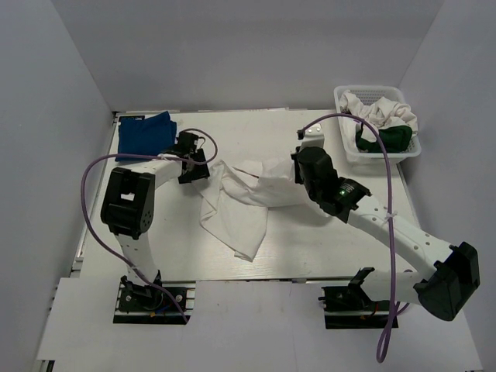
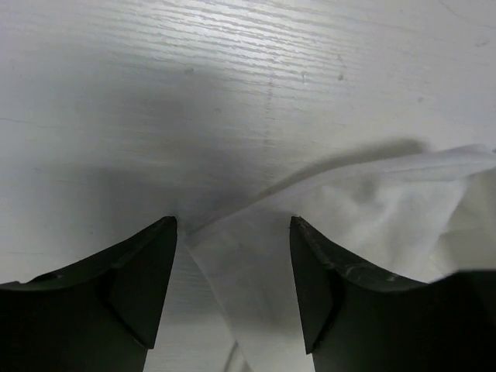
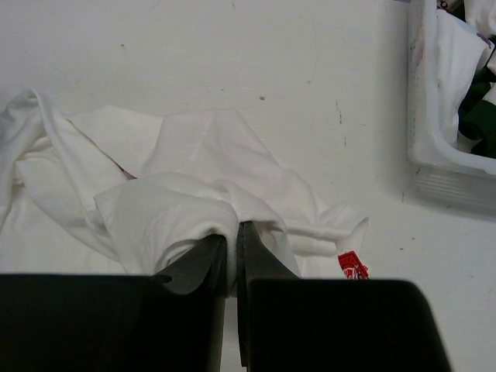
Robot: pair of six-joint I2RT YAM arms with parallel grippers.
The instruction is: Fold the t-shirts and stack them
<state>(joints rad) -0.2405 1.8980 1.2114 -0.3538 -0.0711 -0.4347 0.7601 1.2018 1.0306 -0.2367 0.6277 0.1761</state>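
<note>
1. Nearest you, the white t-shirt (image 1: pixel 240 213) lies crumpled and unfolded on the table (image 1: pixel 256 124). It is left of the basket (image 1: pixel 384 155) and closer to the arm bases than the basket is.
2. Your right gripper (image 3: pixel 232 232) is at the shirt's end toward the basket. Its fingers are pressed together on a bunched fold of that shirt. A small red tag (image 3: pixel 353 265) shows just beside it, on the basket side.
3. Your left gripper (image 2: pixel 232 225) is at the shirt's end away from the basket. Its fingers stand wide apart and grip nothing. A corner of the white cloth lies flat on the table between them.
4. Farther back, well left of the basket, the blue t-shirt (image 1: pixel 147 132) sits alone. It looks roughly folded, so I judge it the start of the stack.
5. Inside the basket, a dark green t-shirt (image 1: pixel 387 139) and other white cloth (image 1: pixel 384 108) lie bundled.
6. You are early in the task, by my reading. One shirt seems done, and the white one is gripped at one end with no fold made. The basket's load is untouched.
</note>
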